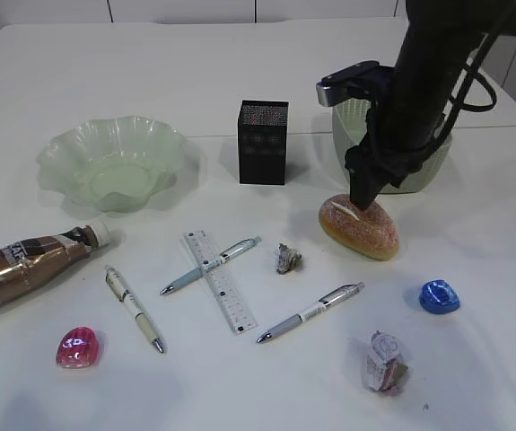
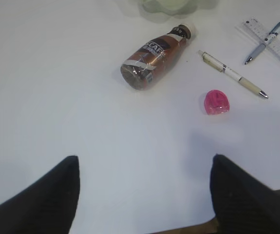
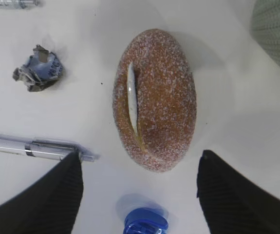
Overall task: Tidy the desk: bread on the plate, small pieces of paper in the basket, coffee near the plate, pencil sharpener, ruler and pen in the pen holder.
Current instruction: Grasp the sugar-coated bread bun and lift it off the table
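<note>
Right arm: I see it reach in from the table's far right corner, black links angled steeply down, wrist pointing at the table.
Right end effector [image 3: 137, 195]: jaws stand wide apart, one dark ribbed finger [image 3: 42, 200] either side of the bread, gripping nothing.
Left end effector [image 2: 144, 195]: jaws apart too, empty, hanging over bare table by the near left edge.
Bread [image 1: 359, 226]: oval roll, golden-brown, sugar-speckled crust with a pale slash; it lies right of the table's middle, just in front of the basket.
Basket [image 1: 419, 166]: sage-green tub with a perforated, woven-look wall, toward the far right, partly hidden by the arm.
Plate [image 1: 112, 162]: pale green translucent glass with a ruffled rim, toward the left edge.
Pen holder [image 1: 263, 142]: square black mesh box, upright, mid-table.
Coffee [image 1: 26, 263]: brown bottle, shiny bronze label, on its side at the left edge.
Ruler [image 1: 219, 280]: flat clear plastic, crossed by a pen [image 1: 211, 266]; two more pens lie toward the near edge.
Pink sharpener [image 1: 78, 347]: glossy, near the left front corner.
Blue sharpener [image 1: 439, 296]: glossy, near the right edge.
Paper scraps [image 1: 288, 259]: one crumpled wad beside the bread, another nearer the front edge.
</note>
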{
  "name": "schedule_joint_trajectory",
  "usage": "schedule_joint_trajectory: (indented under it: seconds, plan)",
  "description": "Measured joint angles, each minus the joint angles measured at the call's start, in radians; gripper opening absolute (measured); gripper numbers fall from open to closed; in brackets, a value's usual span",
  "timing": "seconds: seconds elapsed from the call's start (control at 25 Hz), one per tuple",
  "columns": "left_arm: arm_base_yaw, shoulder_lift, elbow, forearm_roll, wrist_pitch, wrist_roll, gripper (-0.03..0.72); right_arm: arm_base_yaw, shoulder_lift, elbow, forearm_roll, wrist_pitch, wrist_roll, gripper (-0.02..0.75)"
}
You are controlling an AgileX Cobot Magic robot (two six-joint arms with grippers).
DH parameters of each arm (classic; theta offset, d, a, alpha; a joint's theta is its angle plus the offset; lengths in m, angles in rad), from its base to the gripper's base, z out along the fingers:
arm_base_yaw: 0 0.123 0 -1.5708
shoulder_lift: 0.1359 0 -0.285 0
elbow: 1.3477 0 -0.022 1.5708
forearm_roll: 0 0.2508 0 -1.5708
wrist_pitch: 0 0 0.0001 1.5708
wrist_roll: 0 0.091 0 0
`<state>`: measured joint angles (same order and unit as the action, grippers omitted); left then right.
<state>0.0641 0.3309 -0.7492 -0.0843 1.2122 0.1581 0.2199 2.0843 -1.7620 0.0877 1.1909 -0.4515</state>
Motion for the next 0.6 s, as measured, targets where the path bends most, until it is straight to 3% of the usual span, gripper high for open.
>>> schedule_joint_trajectory:
  seconds: [0.6]
  plan:
    - [0.000, 0.000, 0.000, 0.010, 0.000, 0.000, 0.592, 0.000, 0.039, 0.000, -0.013, -0.004, -0.002, 0.568]
